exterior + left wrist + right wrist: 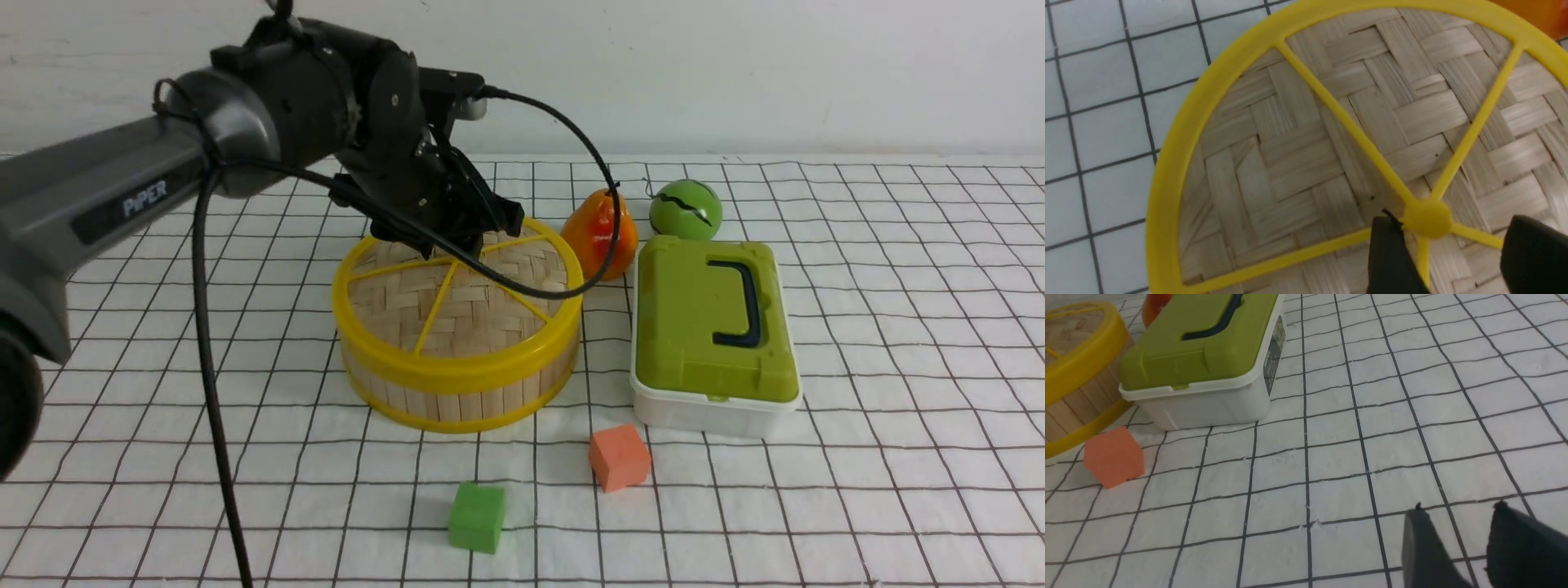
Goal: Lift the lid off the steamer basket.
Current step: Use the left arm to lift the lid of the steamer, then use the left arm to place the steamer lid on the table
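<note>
The counter is covered by a white cloth with a black grid and carries all items. The left arm, dark grey, reaches in from the left side and bends down over the centre of the counter; a black cable hangs from it to the near edge. The steamer basket stands upright near the middle of the counter, its pale slat wall bounded by yellow rims. The lid is seated flat on top of the steamer basket, woven face up, with yellow spokes meeting at a central hub. A white box with a green cover and a dark handle stands just beside the basket on its right. The left end effector is lowered onto the far half of the lid; the left wrist view shows it released, jaws spread to either side of the hub, one finger against the hub and the other clear of it. The right end effector appears only in the right wrist view, released and empty, above bare counter well right of the box. An orange fruit lies by the far left corner of the box and a green ball lies behind the box. An orange cube lies in front of the gap between basket and box; a green cube lies nearer still, in front of the basket.
</note>
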You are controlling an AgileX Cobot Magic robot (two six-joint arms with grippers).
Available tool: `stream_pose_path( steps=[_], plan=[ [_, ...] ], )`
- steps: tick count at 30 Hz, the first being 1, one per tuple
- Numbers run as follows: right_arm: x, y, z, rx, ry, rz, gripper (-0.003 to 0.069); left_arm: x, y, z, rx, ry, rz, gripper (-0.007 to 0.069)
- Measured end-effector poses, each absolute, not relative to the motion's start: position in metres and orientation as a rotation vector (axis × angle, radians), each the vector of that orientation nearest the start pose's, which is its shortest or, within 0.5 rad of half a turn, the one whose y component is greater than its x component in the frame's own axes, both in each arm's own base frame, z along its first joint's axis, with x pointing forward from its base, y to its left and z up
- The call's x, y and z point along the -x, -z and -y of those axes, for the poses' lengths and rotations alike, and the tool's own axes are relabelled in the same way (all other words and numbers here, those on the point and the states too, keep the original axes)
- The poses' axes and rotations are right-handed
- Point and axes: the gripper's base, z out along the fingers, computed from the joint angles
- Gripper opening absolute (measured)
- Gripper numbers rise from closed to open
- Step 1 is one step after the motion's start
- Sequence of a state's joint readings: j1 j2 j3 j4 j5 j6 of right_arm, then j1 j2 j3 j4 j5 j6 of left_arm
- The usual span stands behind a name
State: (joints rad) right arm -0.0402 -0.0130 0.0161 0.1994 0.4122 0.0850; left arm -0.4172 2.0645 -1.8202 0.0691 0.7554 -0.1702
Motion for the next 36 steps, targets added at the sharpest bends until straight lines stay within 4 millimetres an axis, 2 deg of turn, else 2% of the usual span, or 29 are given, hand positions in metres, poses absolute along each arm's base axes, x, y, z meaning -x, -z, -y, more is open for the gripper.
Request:
stream_pose_path(
  steps=[4, 10, 18, 20, 22, 23, 24, 25, 26, 27, 28, 29, 31, 33, 34, 35, 36],
  plan=[
    [-0.051, -0.172, -0.005, -0.237, -0.230, -1.882, 0.0240, -0.442, -0.252, 0.189, -0.371, 0.135, -2.451, 0.0317],
    [-0.051, -0.172, -0.005, -0.237, -0.230, -1.882, 0.0240, -0.446, -0.250, 0.193, -0.386, 0.129, -2.412, 0.0106],
    [-0.051, -0.172, -0.005, -0.237, -0.230, -1.882, 0.0240, -0.443, -0.258, 0.191, -0.383, 0.130, -2.409, 0.0111],
    [-0.051, -0.172, -0.005, -0.237, -0.230, -1.882, 0.0240, -0.437, -0.274, 0.188, -0.376, 0.130, -2.401, 0.0111],
    [-0.051, -0.172, -0.005, -0.237, -0.230, -1.882, 0.0240, -0.427, -0.306, 0.182, -0.363, 0.136, -2.345, 0.0111],
    [-0.051, -0.172, -0.005, -0.237, -0.230, -1.882, 0.0240, -0.426, -0.310, 0.181, -0.362, 0.136, -2.337, 0.0111],
    [-0.051, -0.172, -0.005, -0.237, -0.230, -1.882, 0.0240, -0.417, -0.340, 0.176, -0.358, 0.134, -2.257, 0.0111],
    [-0.051, -0.172, -0.005, -0.237, -0.230, -1.882, 0.0240, -0.410, -0.361, 0.171, -0.359, 0.118, -2.197, 0.0111],
    [-0.051, -0.172, -0.005, -0.237, -0.230, -1.882, 0.0240, -0.408, -0.365, 0.170, -0.360, 0.114, -2.188, 0.0111],
    [-0.051, -0.172, -0.005, -0.237, -0.230, -1.882, 0.0240, -0.401, -0.387, 0.160, -0.359, 0.069, -2.123, 0.0111],
    [-0.051, -0.172, -0.005, -0.237, -0.230, -1.882, 0.0240, -0.400, -0.389, 0.159, -0.358, 0.063, -2.117, 0.0111],
    [-0.051, -0.172, -0.005, -0.237, -0.230, -1.882, 0.0240, -0.397, -0.403, 0.143, -0.333, 0.006, -2.086, 0.0111],
    [-0.051, -0.172, -0.005, -0.237, -0.230, -1.882, 0.0240, -0.400, -0.404, 0.124, -0.287, -0.048, -2.105, 0.0111],
    [-0.051, -0.172, -0.005, -0.237, -0.230, -1.882, 0.0240, -0.409, -0.392, 0.099, -0.216, -0.102, -2.154, 0.0111],
    [-0.051, -0.172, -0.005, -0.237, -0.230, -1.882, 0.0240, -0.418, -0.374, 0.077, -0.151, -0.137, -2.207, 0.0111],
    [-0.051, -0.172, -0.005, -0.237, -0.230, -1.882, 0.0240, -0.419, -0.371, 0.073, -0.142, -0.141, -2.214, 0.0111],
    [-0.051, -0.172, -0.005, -0.237, -0.230, -1.882, 0.0240, -0.429, -0.348, 0.051, -0.077, -0.167, -2.264, 0.0111]
  ],
)
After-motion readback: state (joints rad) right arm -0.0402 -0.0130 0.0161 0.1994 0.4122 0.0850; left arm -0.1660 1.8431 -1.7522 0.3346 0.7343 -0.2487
